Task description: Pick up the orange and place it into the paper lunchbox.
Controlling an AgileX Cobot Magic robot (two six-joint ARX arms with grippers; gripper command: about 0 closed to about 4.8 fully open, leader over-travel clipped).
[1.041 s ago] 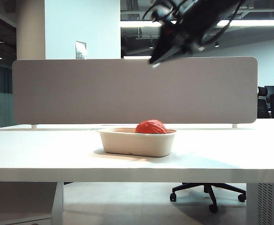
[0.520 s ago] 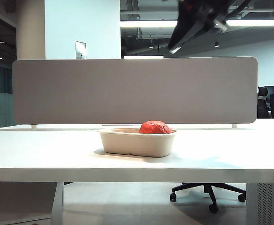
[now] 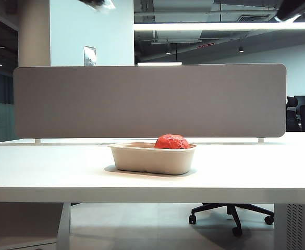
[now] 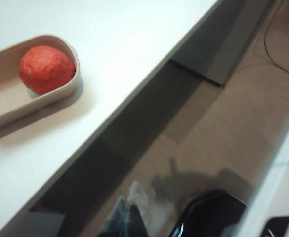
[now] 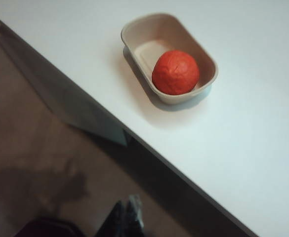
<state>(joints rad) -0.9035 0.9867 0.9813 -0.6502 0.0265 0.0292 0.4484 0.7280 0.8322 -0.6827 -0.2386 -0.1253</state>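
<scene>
Little of the robot shows. High above the tabletop (image 3: 152, 172), the exterior view catches two blurred dark bits of arm: the left claw (image 3: 97, 4) as a dark grey smear with a pale tip, the right claw (image 3: 293, 8) as a black slanted bar. Each wrist view shows narrow, dark, pale-edged fingertips (image 4: 132, 217) pressed together (image 5: 127, 217), out of focus.

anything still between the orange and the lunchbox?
Nothing visible. The orange already sits inside the paper lunchbox, at one end. The shut right gripper and the left gripper are both up and away from the table.
</scene>
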